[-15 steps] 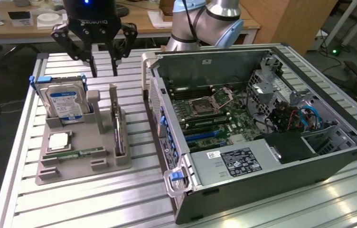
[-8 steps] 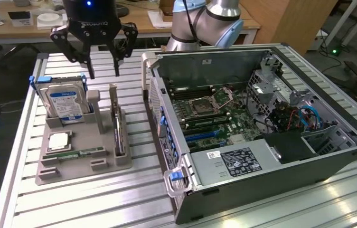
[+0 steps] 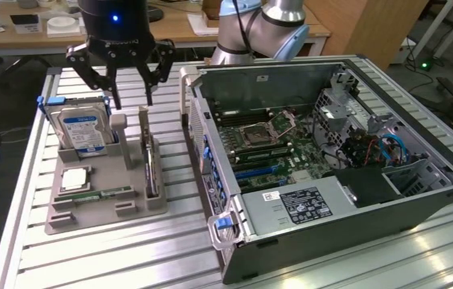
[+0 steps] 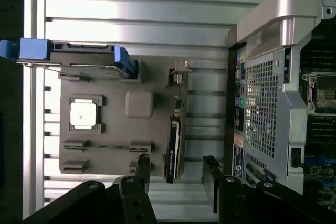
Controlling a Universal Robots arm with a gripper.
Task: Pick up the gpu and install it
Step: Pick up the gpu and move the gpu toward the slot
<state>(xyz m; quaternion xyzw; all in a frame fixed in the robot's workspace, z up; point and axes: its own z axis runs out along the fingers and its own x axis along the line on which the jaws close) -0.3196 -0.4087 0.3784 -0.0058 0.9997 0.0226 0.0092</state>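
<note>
The gpu [image 3: 150,158] stands on its long edge in a slot at the exterior view's right side of the grey holder [image 3: 102,212], its silver bracket end pointing toward the far end. It appears as a thin dark strip in the wrist view, gpu [image 4: 172,145]. My gripper [image 3: 130,99] hangs open above the holder, just over the far end of the card and not touching it. From the wrist camera, the gripper [image 4: 176,182] has its black fingers [image 4: 140,174] spread on either side of the card's line. The open computer case [image 3: 331,162] lies beside the holder, motherboard exposed.
A silver hard drive [image 3: 82,129] with a blue label stands upright in the holder beside the gripper. A CPU [image 3: 74,179] and a memory stick [image 3: 98,194] lie in the holder's near part. The case wall [image 4: 268,87] stands close to the card. All of it rests on a slatted aluminium table [image 3: 90,259].
</note>
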